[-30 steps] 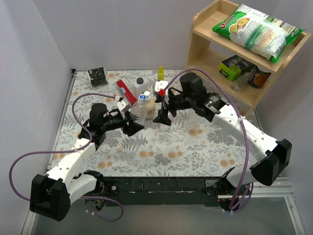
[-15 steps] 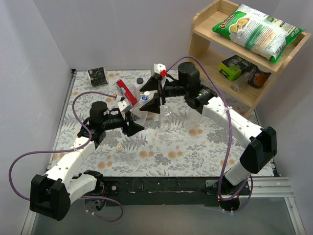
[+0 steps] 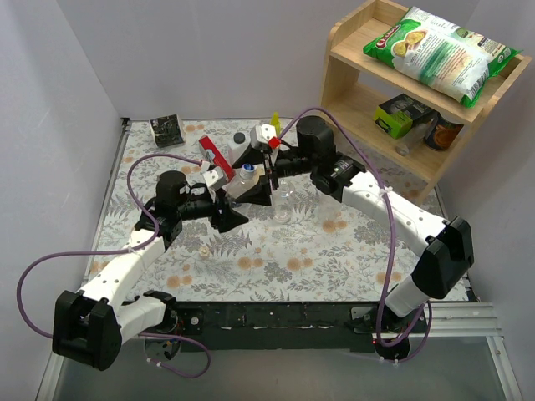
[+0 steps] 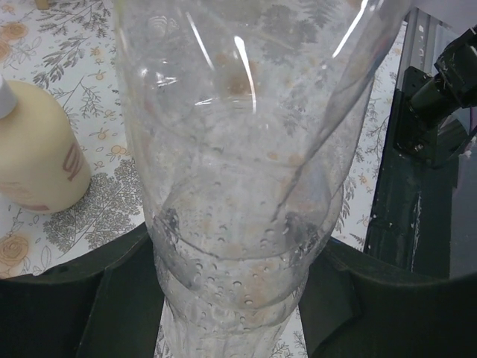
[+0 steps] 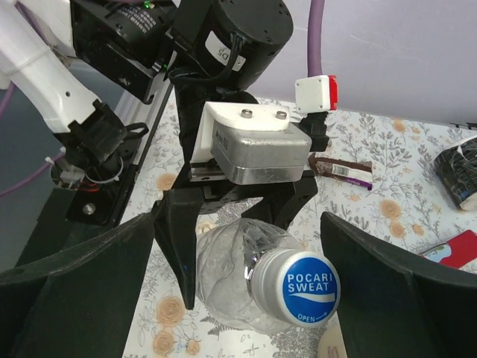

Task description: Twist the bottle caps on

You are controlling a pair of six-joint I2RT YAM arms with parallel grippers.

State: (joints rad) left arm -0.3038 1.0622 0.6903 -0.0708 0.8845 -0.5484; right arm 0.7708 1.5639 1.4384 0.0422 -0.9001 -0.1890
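Top external view: a clear bottle (image 3: 241,189) is seen clamped by the left gripper (image 3: 232,202) just in front of the white bottle with the black lid (image 3: 242,147), on the side nearer the arm bases. A blue cap (image 3: 246,170) is seated on the neck of the clear bottle; how far it is screwed down cannot be told. The capped end is turned toward the right gripper (image 3: 257,180), which is also placed just in front of the white bottle. Its jaws are spread wide.

In the right wrist view, one finger is seen on either side of the blue cap, with neither touching it. In the left wrist view, the body of the clear bottle is shown pinched between the two dark fingers (image 4: 112,298).

A pale cap (image 3: 203,248) is found lying on the table (image 3: 334,251), well in front of the white bottle and to its left. A second clear bottle (image 3: 284,203) is faintly made out in front of the white bottle and to its right. A slim yellow bottle (image 3: 274,124) is stood just right of the white bottle, and a red packet (image 3: 211,153) is laid just left of it.
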